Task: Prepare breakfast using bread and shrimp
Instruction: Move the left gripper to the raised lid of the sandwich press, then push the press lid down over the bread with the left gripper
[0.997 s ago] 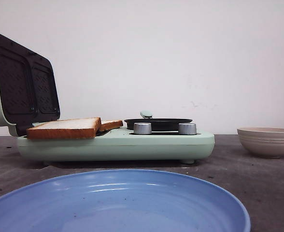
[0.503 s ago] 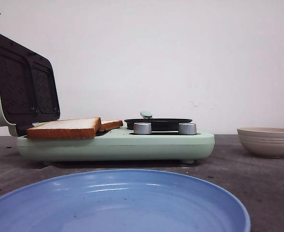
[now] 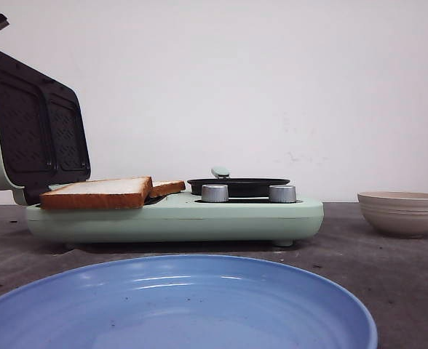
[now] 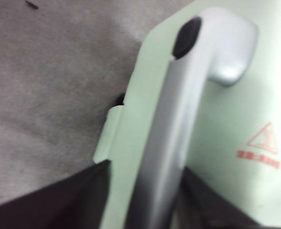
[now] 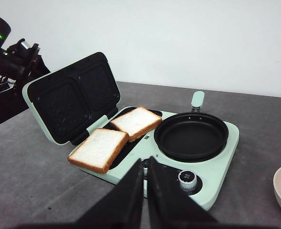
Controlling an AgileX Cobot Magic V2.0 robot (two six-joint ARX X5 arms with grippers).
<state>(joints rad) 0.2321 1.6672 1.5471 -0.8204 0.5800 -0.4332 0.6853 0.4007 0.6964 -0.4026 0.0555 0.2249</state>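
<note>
Bread (image 5: 114, 135) lies on the open maker (image 5: 212, 174), frame centre; right gripper (image 5: 145, 191) hangs closed, empty; left gripper (image 4: 145, 200) straddles the lid handle (image 4: 178, 119), grip unclear.

The front view sits low at table level just behind the blue plate (image 3: 177, 302), facing the breakfast maker (image 3: 177, 218) side-on, the right wrist view looks down on that same appliance (image 5: 217, 157) from farther back, and the left wrist view hangs close over its lid handle (image 4: 178, 109).
</note>
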